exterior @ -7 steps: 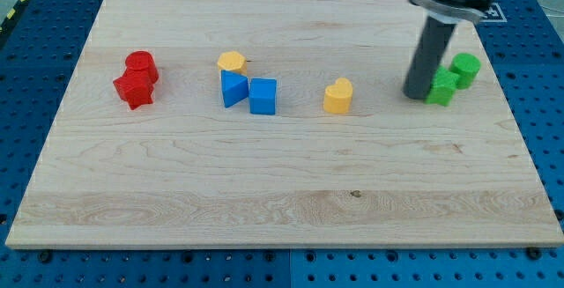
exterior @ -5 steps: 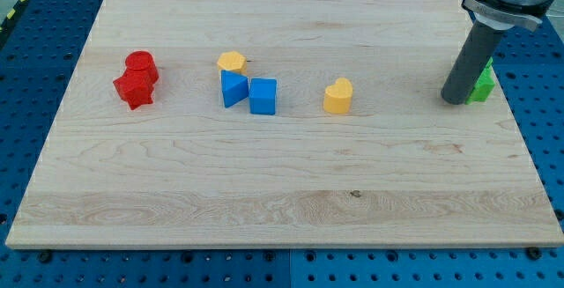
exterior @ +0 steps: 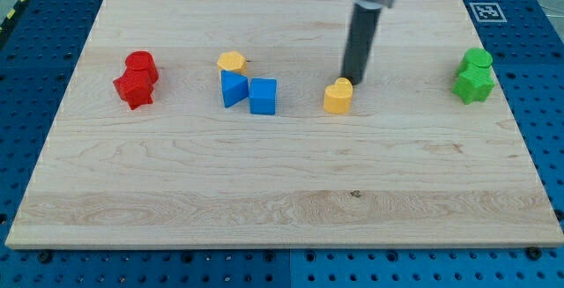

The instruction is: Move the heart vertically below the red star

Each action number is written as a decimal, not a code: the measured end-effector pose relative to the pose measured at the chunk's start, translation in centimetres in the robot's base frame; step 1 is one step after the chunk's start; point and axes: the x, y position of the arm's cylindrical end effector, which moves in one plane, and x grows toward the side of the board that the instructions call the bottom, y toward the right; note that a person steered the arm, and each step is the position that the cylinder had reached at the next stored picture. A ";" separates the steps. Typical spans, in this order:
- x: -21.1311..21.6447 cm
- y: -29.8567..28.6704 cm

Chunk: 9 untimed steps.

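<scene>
Gripperless, my tip [exterior: 354, 81] stands touching the far right edge of the yellow heart [exterior: 337, 97] mid-desk, so the approach step looks finished; next comes a long leftward, nearward push to below the red star [exterior: 134, 89] at far left.

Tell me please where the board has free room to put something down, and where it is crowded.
Free: the whole strip along the view's bottom, below all blocks, and between the yellow heart and the green blocks. Crowded: the red star with the red cylinder, the blue blocks, and my tip beside the heart.
</scene>
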 end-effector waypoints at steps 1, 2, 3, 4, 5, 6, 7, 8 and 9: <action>0.0 -2.5; 2.8 -2.4; 6.5 -0.9; 7.2 -0.5; 6.1 -0.7; 6.1 2.0; 5.4 4.1; 5.1 6.3; 5.1 9.1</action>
